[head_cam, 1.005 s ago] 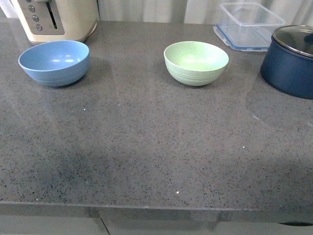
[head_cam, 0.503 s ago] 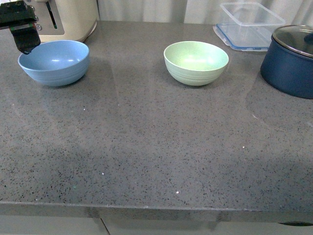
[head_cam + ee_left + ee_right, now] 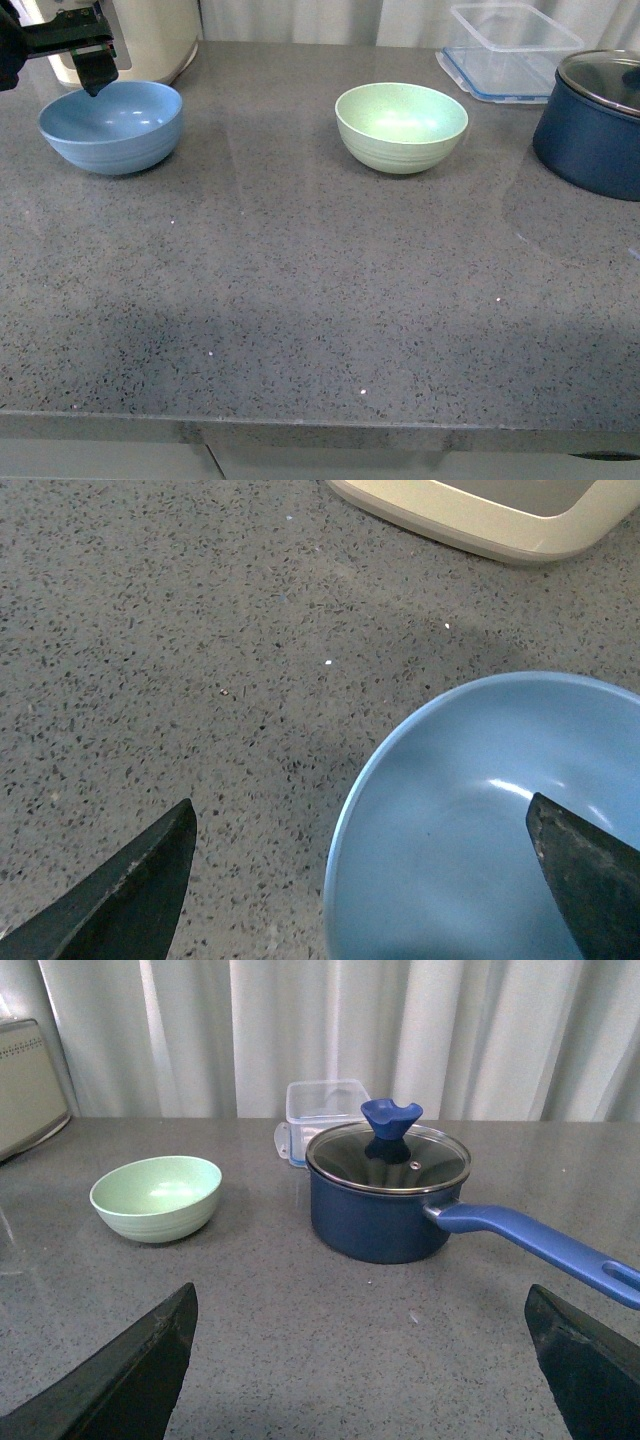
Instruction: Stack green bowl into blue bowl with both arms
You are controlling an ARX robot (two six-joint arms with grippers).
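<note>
Both mouth-up, green bowl (image 3: 401,128), blue bowl (image 3: 110,128) under spread left end effector (image 3: 360,815), right end effector (image 3: 360,1298) spread

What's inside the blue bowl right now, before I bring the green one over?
Nothing shows inside the blue bowl: bare blue interior. The left pincer hides a bit of its far rim.

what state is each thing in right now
light blue round bowl, upright, empty
pale green round bowl, upright, empty
dark navy pot, glass lid on
clear plastic container, lid unclear
left gripper, fingers open either side of blue bowl's rim
right gripper, fingers open, empty
</note>
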